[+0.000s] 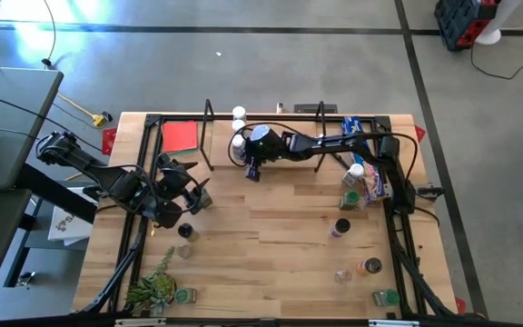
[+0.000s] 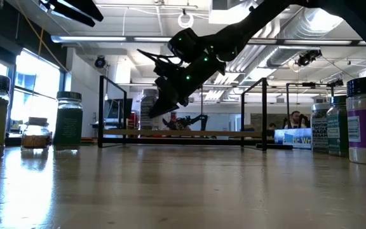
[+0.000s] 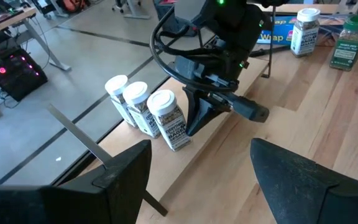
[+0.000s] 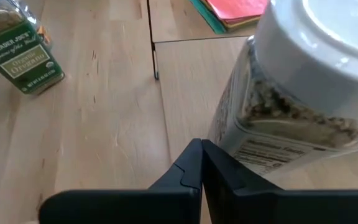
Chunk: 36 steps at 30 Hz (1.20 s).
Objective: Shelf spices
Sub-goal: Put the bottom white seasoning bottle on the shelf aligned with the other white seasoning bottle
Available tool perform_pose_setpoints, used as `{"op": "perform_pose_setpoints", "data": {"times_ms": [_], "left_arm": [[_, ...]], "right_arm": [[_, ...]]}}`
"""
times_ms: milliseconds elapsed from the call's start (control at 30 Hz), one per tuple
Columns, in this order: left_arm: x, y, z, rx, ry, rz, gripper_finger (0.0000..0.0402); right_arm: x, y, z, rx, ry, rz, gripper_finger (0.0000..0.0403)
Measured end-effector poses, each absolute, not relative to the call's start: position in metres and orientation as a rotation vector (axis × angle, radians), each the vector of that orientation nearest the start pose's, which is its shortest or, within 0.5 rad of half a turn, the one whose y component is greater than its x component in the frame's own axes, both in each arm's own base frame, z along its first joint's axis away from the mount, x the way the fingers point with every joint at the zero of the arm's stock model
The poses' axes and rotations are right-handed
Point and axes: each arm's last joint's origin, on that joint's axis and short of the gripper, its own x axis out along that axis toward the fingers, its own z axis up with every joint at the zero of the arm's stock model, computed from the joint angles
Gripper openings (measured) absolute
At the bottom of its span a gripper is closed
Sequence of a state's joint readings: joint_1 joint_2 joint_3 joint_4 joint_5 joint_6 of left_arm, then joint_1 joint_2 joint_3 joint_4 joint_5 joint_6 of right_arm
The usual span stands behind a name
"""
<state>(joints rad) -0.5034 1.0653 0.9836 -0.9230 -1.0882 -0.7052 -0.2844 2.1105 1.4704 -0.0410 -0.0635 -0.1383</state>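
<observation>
Your right end effector (image 3: 194, 121) hangs with its fingers pressed together, holding nothing, just beside the nearest of three white-capped spice jars (image 3: 169, 118) standing in a row on the shelf (image 1: 271, 123) at the table's (image 1: 271, 263) far edge. Your left end effector (image 1: 192, 189) waits with fingers spread over the table's left side. More spice jars (image 1: 350, 198) stand scattered on the right.

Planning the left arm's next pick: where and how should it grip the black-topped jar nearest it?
Probably from straight above, fingers straddling the black-topped jar around its round body just under the cap: it stands upright with free table at its sides. The open left gripper is closest.
</observation>
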Motion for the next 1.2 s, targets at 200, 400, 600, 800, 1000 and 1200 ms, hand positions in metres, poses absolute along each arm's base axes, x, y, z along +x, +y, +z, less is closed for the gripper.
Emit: {"op": "perform_pose_setpoints", "data": {"times_ms": [200,400,600,800,1000,1200], "left_arm": [[0.1743,-0.0667,0.3058,0.068,0.472,0.730,0.0268],[0.1742,-0.0667,0.3058,0.068,0.473,0.730,0.0268],[0.1742,-0.0667,0.3058,0.067,0.472,0.730,0.0268],[0.1742,-0.0667,0.3058,0.067,0.472,0.730,0.0268],[0.1742,-0.0667,0.3058,0.067,0.472,0.730,0.0268],[0.1742,-0.0667,0.3058,0.066,0.472,0.730,0.0268]], "right_arm": [[0.4438,-0.1298,0.1701,-0.013,0.696,-0.173,0.0000],[0.4429,-0.1310,0.1694,-0.025,0.712,-0.220,0.0000],[0.4426,-0.1313,0.1692,-0.027,0.715,-0.226,0.0000],[0.4424,-0.1318,0.1691,-0.034,0.720,-0.247,0.0000],[0.4417,-0.1320,0.1685,-0.035,0.730,-0.254,0.0000],[0.4412,-0.1324,0.1684,-0.044,0.738,-0.279,0.0000]]}}
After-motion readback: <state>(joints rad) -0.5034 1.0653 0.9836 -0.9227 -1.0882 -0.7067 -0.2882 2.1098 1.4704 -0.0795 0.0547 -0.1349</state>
